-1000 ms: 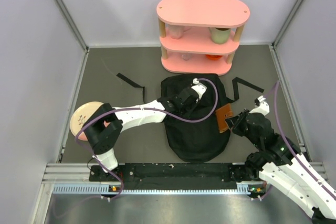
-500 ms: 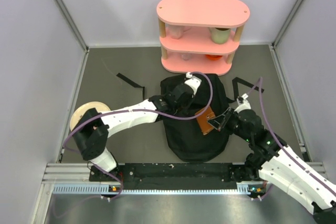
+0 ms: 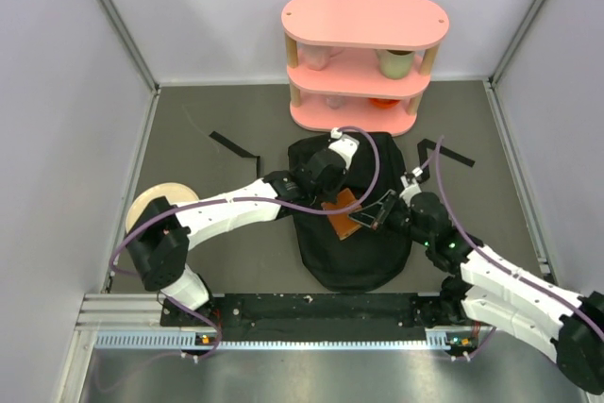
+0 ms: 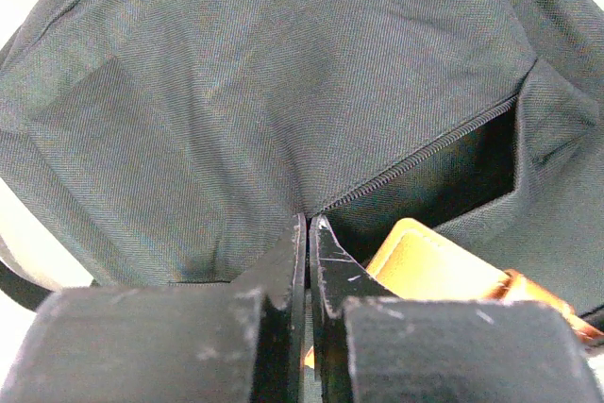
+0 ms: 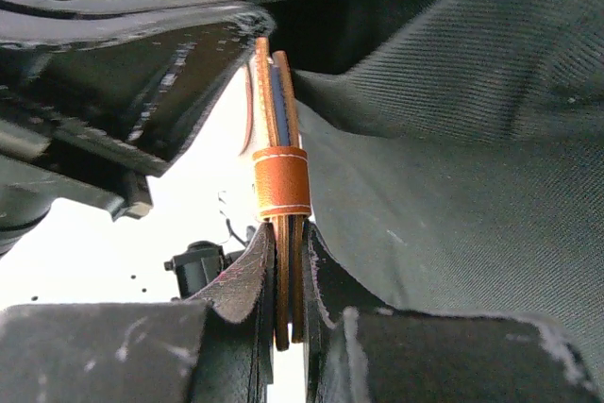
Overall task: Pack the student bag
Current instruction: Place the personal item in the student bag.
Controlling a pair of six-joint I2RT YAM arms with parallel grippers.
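Note:
The student bag (image 3: 354, 254) lies black and floppy in the middle of the table, its zip mouth gaping (image 4: 444, 172). My left gripper (image 3: 327, 193) is shut, pinching the bag's fabric at the zip edge (image 4: 309, 224) and holding the mouth up. My right gripper (image 3: 379, 214) is shut on a flat brown leather case (image 3: 342, 213) with a strap loop (image 5: 280, 181). The case hangs edge-on at the bag's opening (image 4: 425, 261), right beside the left fingers. Bag fabric (image 5: 453, 139) fills the right side of the right wrist view.
A pink three-tier shelf (image 3: 363, 63) with cups stands just behind the bag. A round tan disc (image 3: 151, 203) lies at the left by the left arm. Black straps (image 3: 236, 146) (image 3: 444, 150) trail on the mat either side. Grey walls close three sides.
My right gripper has carried the brown case leftward from the bag's right edge to its opening. The left gripper has kept its pinch and shifted slightly back.

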